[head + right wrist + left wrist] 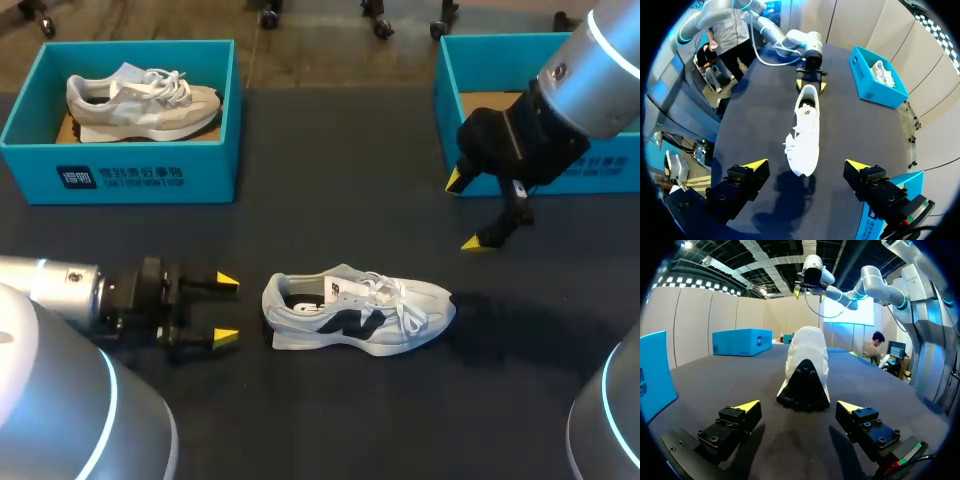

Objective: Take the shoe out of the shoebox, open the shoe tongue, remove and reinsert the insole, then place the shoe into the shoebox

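The first step looked done: the shoe (358, 312) lay out on the dark bench (330, 180), resting on its sole near the middle, toe toward the robot's right and heel toward its left, well apart from both boxes. The shoebox (447, 90) at the far right showed a bare cardboard floor where it was not hidden by the right arm, so it was probably the one the shoe came from and must go back to. A second shoebox (150, 170) at the far left held another shoe (140, 100) that neither arm was touching. The left claw (226, 310) sat low on the bench just behind the heel, fingers spread and holding nothing; in the left wrist view the heel stood ahead of the gap between its tips, not touched by them. The right claw (466, 212) hung above the bench near the right shoebox, also spread and empty, looking down along the shoe from the toe end. The laces lay across the tongue, which did not look pulled open, and whether the insole was seated inside could not be told. By this judgement, opening the tongue, taking out and refitting the insole, and boxing the shoe all remained to do.
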Action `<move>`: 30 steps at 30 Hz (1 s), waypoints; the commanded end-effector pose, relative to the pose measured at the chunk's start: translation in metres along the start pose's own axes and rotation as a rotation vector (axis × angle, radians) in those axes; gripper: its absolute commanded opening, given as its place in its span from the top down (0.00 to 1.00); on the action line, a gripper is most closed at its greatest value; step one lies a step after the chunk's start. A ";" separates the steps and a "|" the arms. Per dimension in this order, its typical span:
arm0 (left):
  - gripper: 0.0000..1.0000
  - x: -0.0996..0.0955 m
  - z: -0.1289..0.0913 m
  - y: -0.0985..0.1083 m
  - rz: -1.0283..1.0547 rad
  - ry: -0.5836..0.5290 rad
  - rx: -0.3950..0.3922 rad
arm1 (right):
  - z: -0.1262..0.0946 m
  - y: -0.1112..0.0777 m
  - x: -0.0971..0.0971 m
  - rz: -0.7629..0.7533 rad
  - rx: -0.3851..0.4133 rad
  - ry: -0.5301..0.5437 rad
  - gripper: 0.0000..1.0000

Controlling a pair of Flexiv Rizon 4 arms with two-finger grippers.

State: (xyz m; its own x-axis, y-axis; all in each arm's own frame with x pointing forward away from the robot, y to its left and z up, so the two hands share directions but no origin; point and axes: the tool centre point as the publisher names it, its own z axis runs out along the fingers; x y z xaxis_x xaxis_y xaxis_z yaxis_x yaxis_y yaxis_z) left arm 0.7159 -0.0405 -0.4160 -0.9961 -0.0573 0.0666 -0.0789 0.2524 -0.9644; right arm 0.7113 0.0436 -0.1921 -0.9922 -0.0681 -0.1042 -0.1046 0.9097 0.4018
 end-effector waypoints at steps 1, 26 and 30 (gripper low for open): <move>0.00 0.000 0.000 0.000 -0.001 0.000 -0.003 | 0.002 0.000 -0.001 0.001 0.002 0.000 0.00; 0.00 0.009 0.044 -0.017 0.000 0.023 0.010 | 0.002 0.000 -0.001 0.001 0.002 0.000 0.00; 0.00 0.007 0.050 -0.016 0.002 0.022 0.013 | 0.002 0.000 -0.001 0.001 0.002 0.000 0.00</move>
State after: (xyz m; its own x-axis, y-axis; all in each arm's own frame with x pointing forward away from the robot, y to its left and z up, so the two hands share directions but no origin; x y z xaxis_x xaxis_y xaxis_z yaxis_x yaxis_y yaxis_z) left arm 0.7099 -0.0871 -0.4088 -0.9970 -0.0327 0.0707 -0.0766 0.2418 -0.9673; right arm 0.7113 0.0435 -0.1921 -0.9922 -0.0680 -0.1042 -0.1046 0.9097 0.4018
